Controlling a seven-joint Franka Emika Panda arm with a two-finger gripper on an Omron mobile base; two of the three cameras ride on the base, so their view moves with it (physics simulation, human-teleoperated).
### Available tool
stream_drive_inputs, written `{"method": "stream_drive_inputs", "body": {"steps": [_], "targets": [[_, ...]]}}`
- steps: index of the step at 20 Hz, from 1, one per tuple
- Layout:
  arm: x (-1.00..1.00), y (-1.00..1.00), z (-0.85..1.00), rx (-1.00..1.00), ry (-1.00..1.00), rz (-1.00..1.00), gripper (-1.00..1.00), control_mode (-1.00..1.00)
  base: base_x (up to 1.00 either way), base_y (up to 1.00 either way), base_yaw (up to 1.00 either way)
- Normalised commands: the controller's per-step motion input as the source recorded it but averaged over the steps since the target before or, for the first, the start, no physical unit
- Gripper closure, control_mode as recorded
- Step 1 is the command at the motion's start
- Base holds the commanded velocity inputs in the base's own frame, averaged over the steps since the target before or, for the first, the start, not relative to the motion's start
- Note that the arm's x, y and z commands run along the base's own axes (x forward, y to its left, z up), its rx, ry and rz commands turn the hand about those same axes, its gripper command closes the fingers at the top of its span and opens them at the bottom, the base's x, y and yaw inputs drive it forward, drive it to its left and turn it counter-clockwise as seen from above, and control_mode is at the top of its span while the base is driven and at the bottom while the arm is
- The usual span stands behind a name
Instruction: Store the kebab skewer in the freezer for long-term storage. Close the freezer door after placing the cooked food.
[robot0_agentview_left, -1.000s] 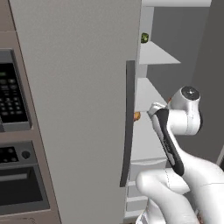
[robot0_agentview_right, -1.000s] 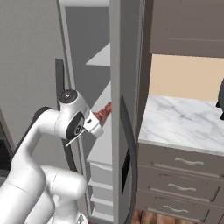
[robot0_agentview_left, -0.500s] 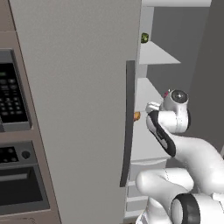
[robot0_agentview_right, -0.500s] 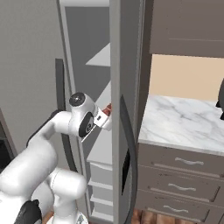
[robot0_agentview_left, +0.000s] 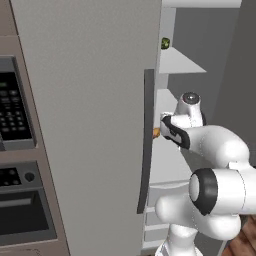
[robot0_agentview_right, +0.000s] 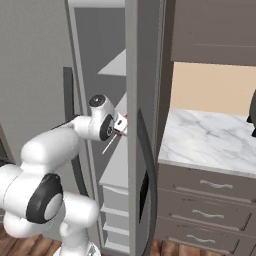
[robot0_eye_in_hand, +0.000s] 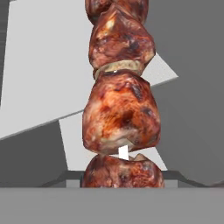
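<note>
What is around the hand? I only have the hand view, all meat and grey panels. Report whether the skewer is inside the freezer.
Observer: In the left base view, the gripper is inside the open freezer, just past the edge of the closed plain door and above a white shelf.
Operator: Give me the door position.
Observer: In the right base view, the freezer door stands wide open, edge-on to the camera.
Operator: Confirm the grip.
Observer: The bare stick of the kebab skewer slants down from the gripper in mid-air; it is held, not set down.
</note>
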Motion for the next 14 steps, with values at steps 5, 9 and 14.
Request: {"method": "stream_drive_inputs", "body": {"steps": [5, 9, 14], "targets": [[0.45, -0.12, -0.01, 0.02, 0.0, 0.13, 1.0, -1.0, 0.0, 0.0, 0.0], [0.53, 0.0, 0.0, 0.0, 0.02, 0.01, 1.0, -1.0, 0.0, 0.0, 0.0], [0.54, -0.04, -0.01, 0.0, 0.02, 0.03, 1.0, -1.0, 0.0, 0.0, 0.0]]}}
